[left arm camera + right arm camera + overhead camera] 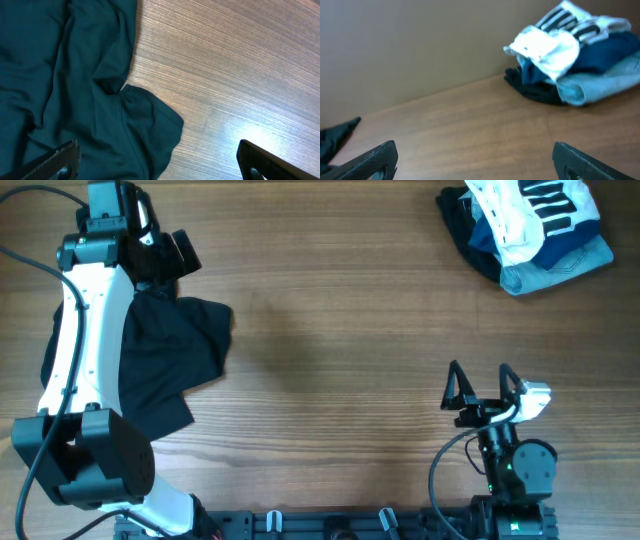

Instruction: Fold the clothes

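A white T-shirt with black stripe print (525, 215) lies crumpled on top of a pile of clothes at the table's far right; it also shows in the right wrist view (555, 40). A dark teal garment (170, 355) lies crumpled at the left, partly under my left arm. My left gripper (170, 260) is open and empty well above this garment's edge (65, 85), its fingers (157, 150) straddling cloth and bare table. My right gripper (479, 375) is open and empty near the front right, well short of the pile; its fingers (475, 150) are over bare wood.
The pile under the white shirt holds a dark blue garment (600, 52), a light blue denim piece (560, 265) and a black one (530, 87). The wooden table (330, 350) stretches between the dark garment and the pile.
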Controlling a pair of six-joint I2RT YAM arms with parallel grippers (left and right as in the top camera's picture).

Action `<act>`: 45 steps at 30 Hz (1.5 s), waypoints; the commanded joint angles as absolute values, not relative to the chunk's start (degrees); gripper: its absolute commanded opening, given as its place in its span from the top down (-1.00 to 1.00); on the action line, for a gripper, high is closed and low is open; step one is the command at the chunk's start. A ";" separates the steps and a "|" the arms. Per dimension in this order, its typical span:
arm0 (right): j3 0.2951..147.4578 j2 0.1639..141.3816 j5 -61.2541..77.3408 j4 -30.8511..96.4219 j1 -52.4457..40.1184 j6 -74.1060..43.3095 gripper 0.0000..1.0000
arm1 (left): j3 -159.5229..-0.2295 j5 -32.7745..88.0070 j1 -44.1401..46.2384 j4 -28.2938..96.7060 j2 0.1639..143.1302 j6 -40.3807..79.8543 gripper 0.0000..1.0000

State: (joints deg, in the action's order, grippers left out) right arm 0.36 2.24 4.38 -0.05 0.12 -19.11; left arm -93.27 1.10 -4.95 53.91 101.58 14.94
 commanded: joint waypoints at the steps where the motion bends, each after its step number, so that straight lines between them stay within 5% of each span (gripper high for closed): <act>1: 0.30 0.62 3.22 -0.14 -0.14 -20.10 -1.00 | -93.32 0.56 -5.15 53.80 102.02 15.44 -1.00; 26: 0.30 0.58 3.22 -0.14 -0.14 -20.10 -0.99 | -93.32 0.54 -5.58 53.80 100.68 15.44 -1.00; 37: 0.30 0.58 3.22 -0.16 -0.14 -20.10 -1.00 | -92.33 0.36 0.49 56.77 79.02 15.44 -1.00; 45: 0.30 0.58 3.20 -0.16 -0.14 -20.10 -0.99 | -57.43 3.64 -5.06 27.70 52.45 15.27 -1.00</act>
